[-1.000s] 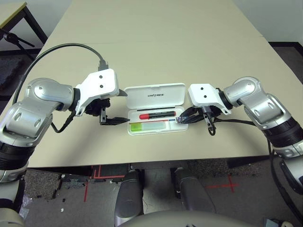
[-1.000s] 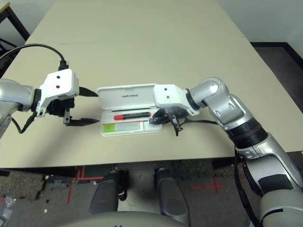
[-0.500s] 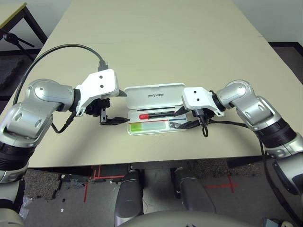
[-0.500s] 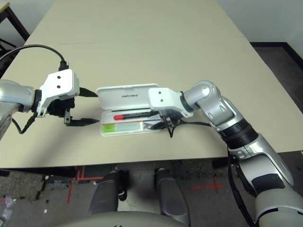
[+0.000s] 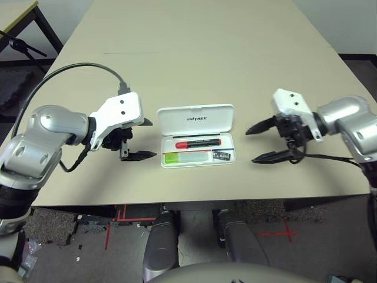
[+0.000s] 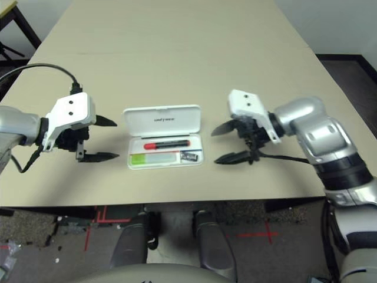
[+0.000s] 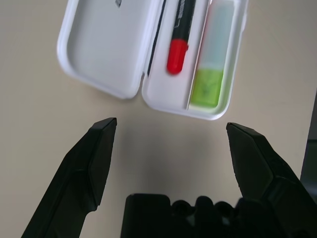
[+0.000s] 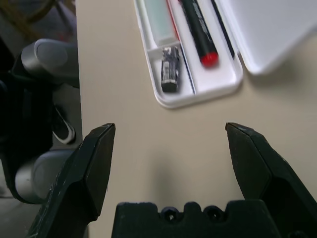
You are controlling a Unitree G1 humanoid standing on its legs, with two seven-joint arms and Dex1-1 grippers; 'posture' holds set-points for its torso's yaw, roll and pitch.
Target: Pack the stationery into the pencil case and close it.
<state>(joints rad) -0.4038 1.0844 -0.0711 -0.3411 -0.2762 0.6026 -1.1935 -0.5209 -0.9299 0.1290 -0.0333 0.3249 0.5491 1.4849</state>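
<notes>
Right hand (image 5: 257, 142) spread wide, empty, left hand (image 5: 145, 139) likewise

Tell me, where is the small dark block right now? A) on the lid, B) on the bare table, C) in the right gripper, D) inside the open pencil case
D: the small dark block lies in the end compartment of the open pencil case, beside the red marker.
</notes>
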